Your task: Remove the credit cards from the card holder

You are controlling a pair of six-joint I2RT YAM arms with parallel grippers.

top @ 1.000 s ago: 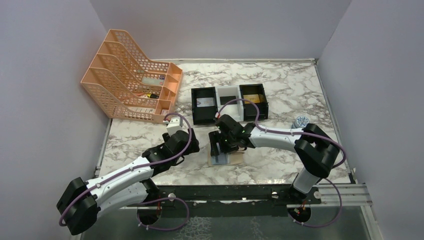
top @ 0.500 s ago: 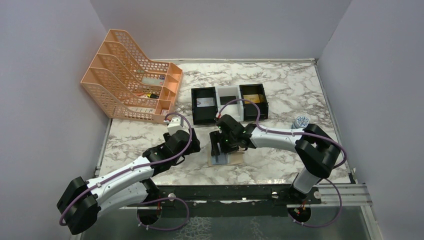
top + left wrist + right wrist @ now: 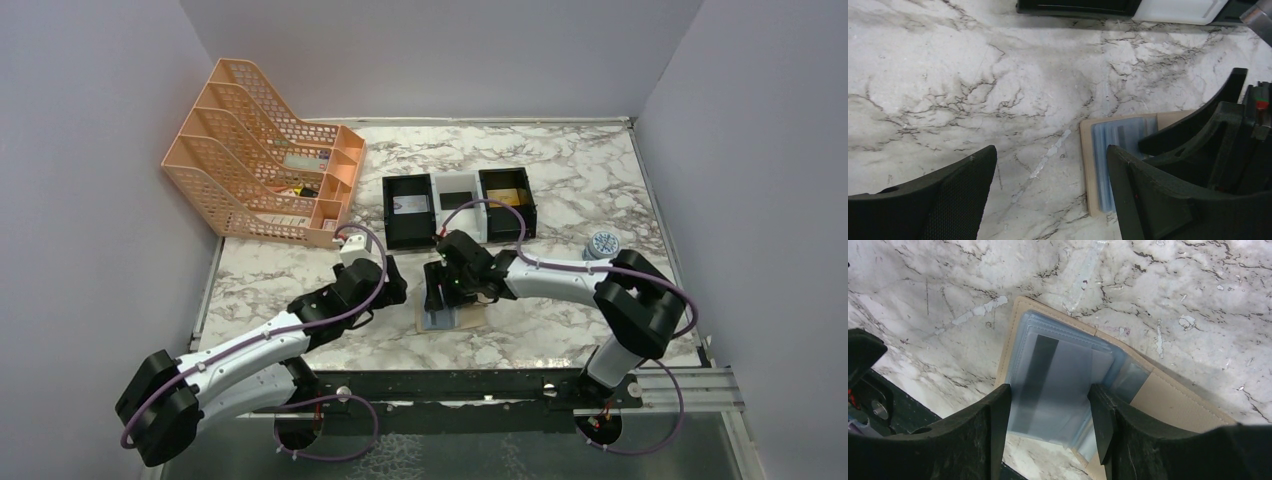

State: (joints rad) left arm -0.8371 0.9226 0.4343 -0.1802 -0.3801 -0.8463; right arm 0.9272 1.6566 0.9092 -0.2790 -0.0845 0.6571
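Observation:
The card holder (image 3: 447,319) lies open on the marble table, tan outside with grey-blue clear sleeves (image 3: 1063,385). A card with a dark stripe (image 3: 1040,365) shows through the top sleeve. My right gripper (image 3: 1050,410) is low over the holder. Its jaws stand apart, with one finger (image 3: 993,430) at the left edge of the sleeves and the other resting on them. Whether they press on the card I cannot tell. My left gripper (image 3: 1048,170) hovers wide open just left of the holder (image 3: 1098,150), with only marble between its fingers.
A row of black and white trays (image 3: 460,205) with cards in them stands behind the holder, and its front edge (image 3: 1073,7) shows in the left wrist view. An orange file rack (image 3: 260,170) sits at the back left. A small round grey object (image 3: 601,243) lies at the right.
The right jaws have narrowed around the sleeves. The left gripper has crept a little right, toward the holder, and stays wide open.

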